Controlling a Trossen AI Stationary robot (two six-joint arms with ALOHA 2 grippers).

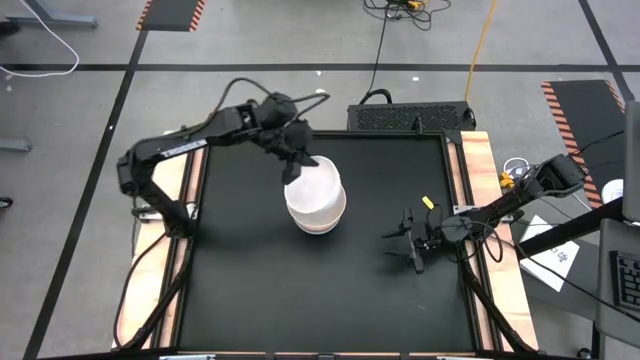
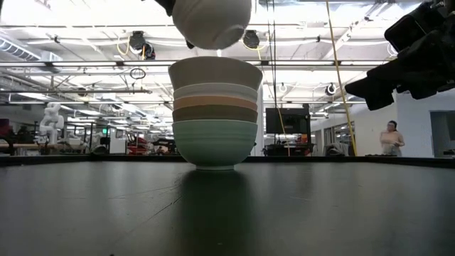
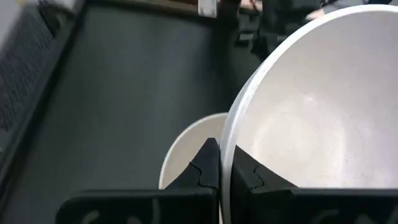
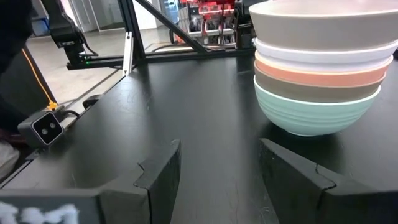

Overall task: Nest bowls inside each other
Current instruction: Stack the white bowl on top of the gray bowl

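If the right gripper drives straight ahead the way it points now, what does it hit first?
Probably nothing on the table: the open right gripper points past the stack of nested bowls, which stands well to the right of its centre line.

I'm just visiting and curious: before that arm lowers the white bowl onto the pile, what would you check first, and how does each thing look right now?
1. Grip: left gripper pinches the rim of the white bowl: ok.
2. Clearance: the bowl hangs above the stack, not touching it: ok.
3. Alignment: from above the bowl overlaps the stack but sits a little off its centre: cannot tell.
4. Stack steady: five nested bowls, mint green bowl at the bottom, sit level on the table: ok.
5. Other arm: right gripper is open, low and off to the side, clear of the stack: ok.
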